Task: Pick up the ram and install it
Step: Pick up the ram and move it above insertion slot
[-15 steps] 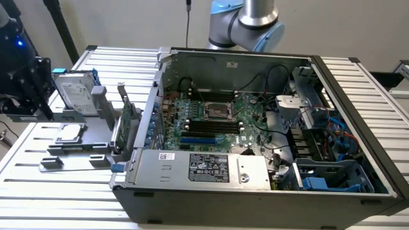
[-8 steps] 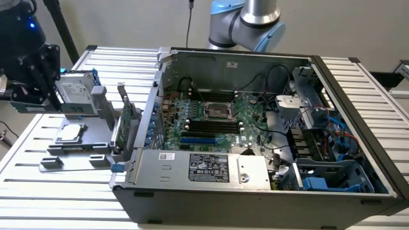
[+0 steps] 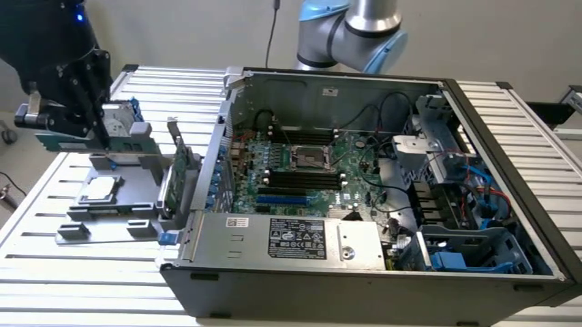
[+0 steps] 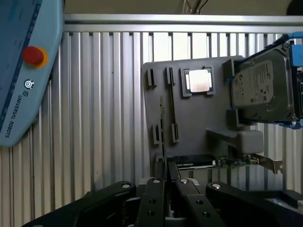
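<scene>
Ram [image 3: 59, 142] in gripper [image 4: 166, 166] (above gray tray [image 4: 199, 120])

Open-topped case [image 3: 364, 289], cables [image 3: 393, 102] inside

Gripper [image 4: 166, 176]: dark fingers pinched on the ram [image 4: 162, 142], seen edge-on. Grey tray [image 4: 189, 123] on slatted table [image 4: 104, 109], carrying processor [image 4: 199, 80] with hard drive [image 4: 265, 87] beside it. Teach pendant [image 4: 23, 71] with red button [image 4: 33, 55].

Robotics lab (open computer case [image 3: 272, 300], slatted bench [image 3: 73, 276]).
</scene>
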`<move>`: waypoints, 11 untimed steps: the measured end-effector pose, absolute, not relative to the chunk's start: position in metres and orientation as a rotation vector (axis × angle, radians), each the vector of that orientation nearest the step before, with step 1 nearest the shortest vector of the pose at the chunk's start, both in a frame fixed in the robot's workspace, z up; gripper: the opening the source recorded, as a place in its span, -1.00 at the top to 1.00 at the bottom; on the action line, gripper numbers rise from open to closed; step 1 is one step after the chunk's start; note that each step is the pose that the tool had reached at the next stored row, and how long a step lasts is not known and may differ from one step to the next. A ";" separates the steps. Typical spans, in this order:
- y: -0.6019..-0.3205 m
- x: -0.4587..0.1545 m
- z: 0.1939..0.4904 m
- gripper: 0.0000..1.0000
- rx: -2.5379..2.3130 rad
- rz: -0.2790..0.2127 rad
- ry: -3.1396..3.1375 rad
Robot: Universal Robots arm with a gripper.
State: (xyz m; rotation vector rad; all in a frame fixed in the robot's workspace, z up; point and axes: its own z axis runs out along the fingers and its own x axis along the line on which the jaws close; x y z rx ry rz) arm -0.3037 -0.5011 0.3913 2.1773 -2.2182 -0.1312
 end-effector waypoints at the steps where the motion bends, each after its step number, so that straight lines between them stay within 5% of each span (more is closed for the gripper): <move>1: -0.501 -0.299 0.392 0.72 2.177 -0.131 -2.218; 11: -0.501 -0.254 0.393 0.72 2.178 -0.134 -2.218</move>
